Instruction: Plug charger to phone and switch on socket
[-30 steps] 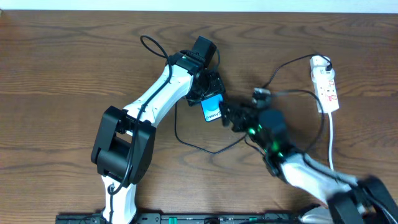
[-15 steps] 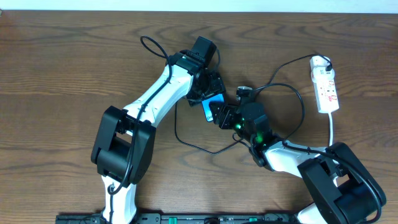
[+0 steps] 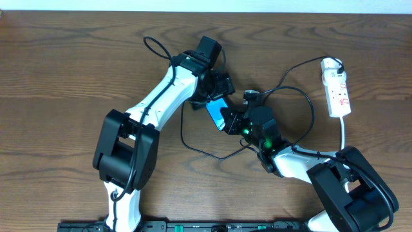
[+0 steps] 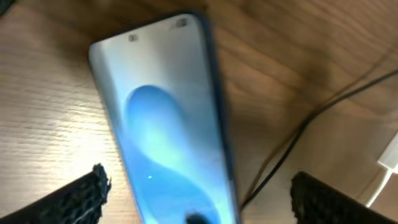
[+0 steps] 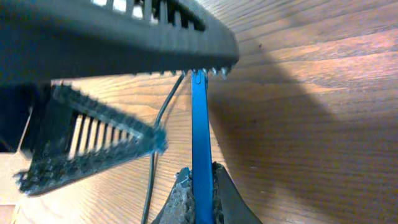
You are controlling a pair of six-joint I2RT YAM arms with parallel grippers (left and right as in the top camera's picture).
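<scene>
The phone [image 3: 217,113] is clamped edgewise between the fingers of the right gripper [image 5: 198,182], near the middle of the wooden table [image 3: 64,77]. The left gripper [image 4: 199,183] is spread wide around the phone. The socket [image 3: 338,90] is seen well apart.

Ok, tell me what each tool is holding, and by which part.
The right tool pinches the phone across its flat faces at one end. The left tool stands open around the phone, gripping nothing.

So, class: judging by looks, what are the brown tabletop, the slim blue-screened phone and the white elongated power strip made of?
Brown tabletop: wood or veneer, matte, visible grain. Blue-screened phone: glass-like front, glossy sheen. White power strip: probably moulded plastic, smooth, uniformly white.
</scene>
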